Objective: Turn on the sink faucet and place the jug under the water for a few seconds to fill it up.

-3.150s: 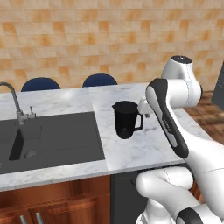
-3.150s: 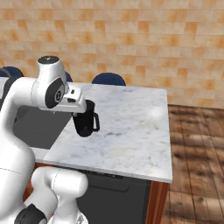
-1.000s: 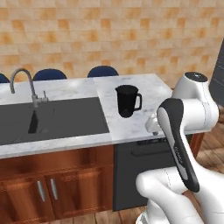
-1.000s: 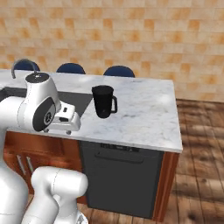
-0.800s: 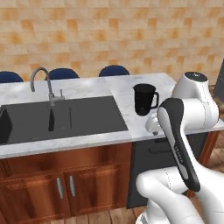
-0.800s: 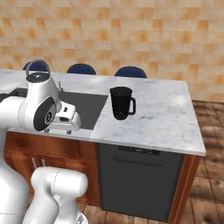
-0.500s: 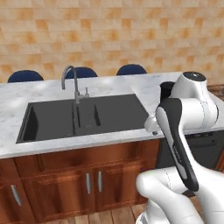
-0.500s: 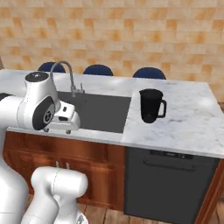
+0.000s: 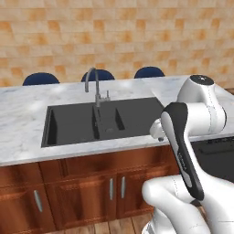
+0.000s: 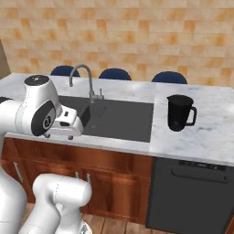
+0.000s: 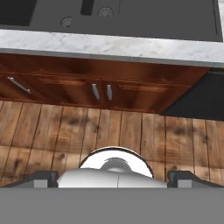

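Marble tabletop [image 10: 210,137] carries the sink [image 10: 123,119] near its middle, sink faucet [image 10: 82,77] at the back edge, no stream visible; jug [image 10: 179,112] upright beside the sink's right edge, untouched; hand [image 11: 113,175] released, tucked low facing the floor, likely for driving.

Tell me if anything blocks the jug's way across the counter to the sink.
Nothing visible does. The jug stands upright on the marble counter just right of the sink, with bare counter between them. The sink faucet rises at the sink's far edge, and no water runs.
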### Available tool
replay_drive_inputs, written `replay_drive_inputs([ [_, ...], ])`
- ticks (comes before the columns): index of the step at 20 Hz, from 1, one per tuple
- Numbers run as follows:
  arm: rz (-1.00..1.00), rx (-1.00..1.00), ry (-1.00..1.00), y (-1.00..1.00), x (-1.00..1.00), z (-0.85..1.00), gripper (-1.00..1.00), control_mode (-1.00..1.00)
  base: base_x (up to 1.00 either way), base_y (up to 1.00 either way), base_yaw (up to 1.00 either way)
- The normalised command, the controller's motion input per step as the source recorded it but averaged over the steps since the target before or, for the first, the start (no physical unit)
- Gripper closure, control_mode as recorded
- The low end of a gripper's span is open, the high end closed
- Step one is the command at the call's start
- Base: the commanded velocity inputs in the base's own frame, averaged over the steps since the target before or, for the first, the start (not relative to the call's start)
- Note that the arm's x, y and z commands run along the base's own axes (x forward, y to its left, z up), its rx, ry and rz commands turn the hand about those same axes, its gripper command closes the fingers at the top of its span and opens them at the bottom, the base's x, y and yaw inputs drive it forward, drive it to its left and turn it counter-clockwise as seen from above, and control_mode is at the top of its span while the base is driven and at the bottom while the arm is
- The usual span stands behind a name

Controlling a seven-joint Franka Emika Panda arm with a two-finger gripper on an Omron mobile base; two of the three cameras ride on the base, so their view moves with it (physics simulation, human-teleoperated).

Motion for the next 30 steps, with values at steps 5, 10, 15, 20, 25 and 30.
replay_drive_inputs([
  [5, 0.0, 0.0, 0.0, 0.0, 0.0, 0.0, -1.0, 1.0, 0.44, -0.01, 0.0],
  [10, 0.0, 0.0, 0.0, 0.0, 0.0, 0.0, -1.0, 1.0, 0.49, -0.05, 0.0],
  [15, 0.0, 0.0, 0.0, 0.0, 0.0, 0.0, -1.0, 1.0, 0.49, -0.16, -0.01],
  [20, 0.0, 0.0, 0.0, 0.0, 0.0, 0.0, -1.0, 1.0, 0.51, -0.29, -0.01],
  [25, 0.0, 0.0, 0.0, 0.0, 0.0, 0.0, -1.0, 1.0, 0.52, -0.31, 0.0],
  [30, 0.0, 0.01, 0.0, -0.15, 0.26, 0.0, -1.0, -1.0, 0.1, -0.06, 0.0],
])
